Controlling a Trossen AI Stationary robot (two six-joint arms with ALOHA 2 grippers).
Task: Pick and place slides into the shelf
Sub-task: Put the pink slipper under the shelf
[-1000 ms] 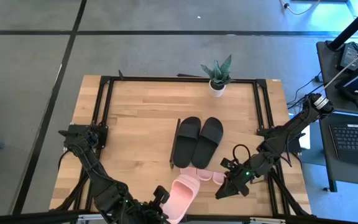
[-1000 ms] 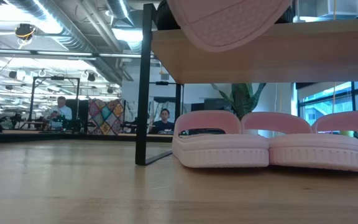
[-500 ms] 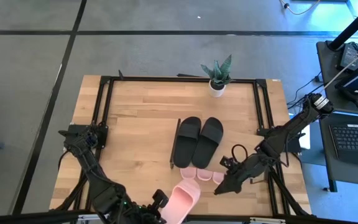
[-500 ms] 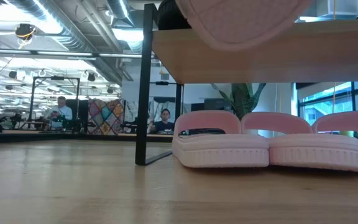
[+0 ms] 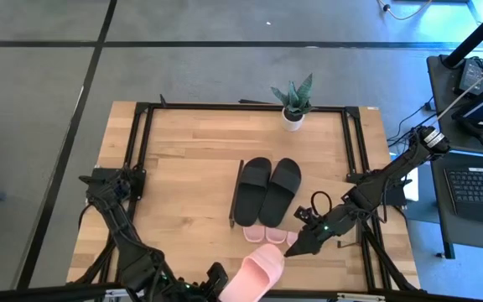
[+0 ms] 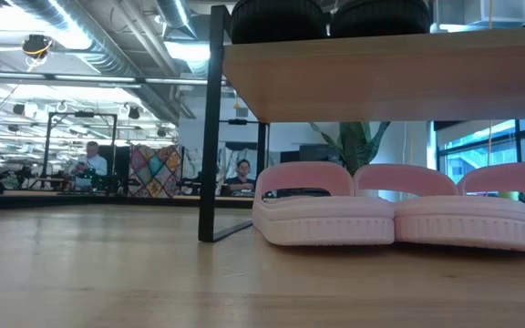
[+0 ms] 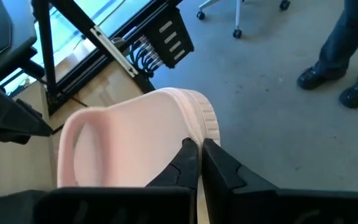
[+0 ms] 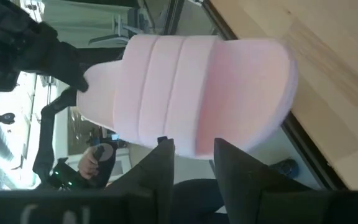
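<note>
While black slides [image 5: 266,190] top shelf [image 6: 381,82], pink slides [image 6: 395,214] sit beneath.

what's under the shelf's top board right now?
Under the low light-wood shelf, pale pink foam slides sit in a row on the tabletop; three show in the low view. The top board and the black foam slides on it hide most of them from above.

The light-wood shelf's top board [image 5: 325,186] hides most of the pale pink foam slides [image 5: 268,236] beneath; only their ends show.

The left gripper [image 5: 218,283] is partly cut off by the high view's bottom edge.
</note>
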